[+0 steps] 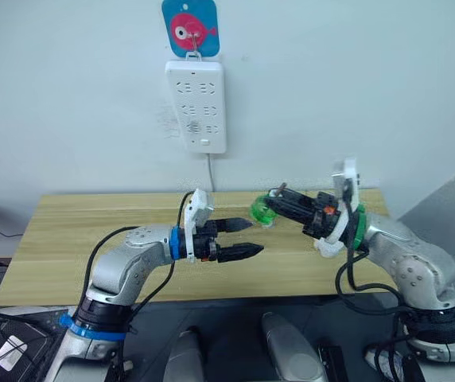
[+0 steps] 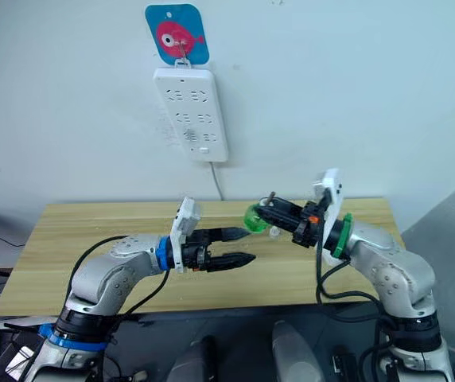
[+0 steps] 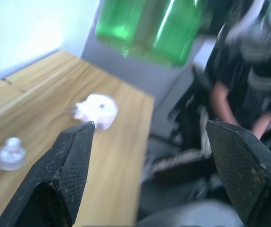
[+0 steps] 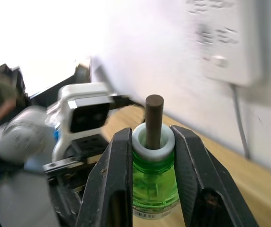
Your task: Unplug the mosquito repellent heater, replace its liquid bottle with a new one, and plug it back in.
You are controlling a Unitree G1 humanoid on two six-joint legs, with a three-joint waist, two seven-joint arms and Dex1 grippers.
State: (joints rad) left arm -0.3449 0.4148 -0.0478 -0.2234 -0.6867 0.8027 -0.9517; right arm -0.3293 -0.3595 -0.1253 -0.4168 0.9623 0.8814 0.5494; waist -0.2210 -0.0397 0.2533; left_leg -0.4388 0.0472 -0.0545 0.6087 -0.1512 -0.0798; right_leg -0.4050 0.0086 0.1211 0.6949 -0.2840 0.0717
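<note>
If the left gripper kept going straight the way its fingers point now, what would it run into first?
Most likely the green bottle clamped in the right gripper: it hangs just ahead of the open left gripper, slightly above its line. Depth is unclear, so the fingers might pass just under it.

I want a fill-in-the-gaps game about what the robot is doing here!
1. The right tool is shut on a bottle whose liquid is ____.
2. The left tool holds nothing; its fingers are ____.
3. The small white heater lies on the wooden ____.
4. The power strip hangs on the ____.

Missing words: green; open; table; wall
</note>
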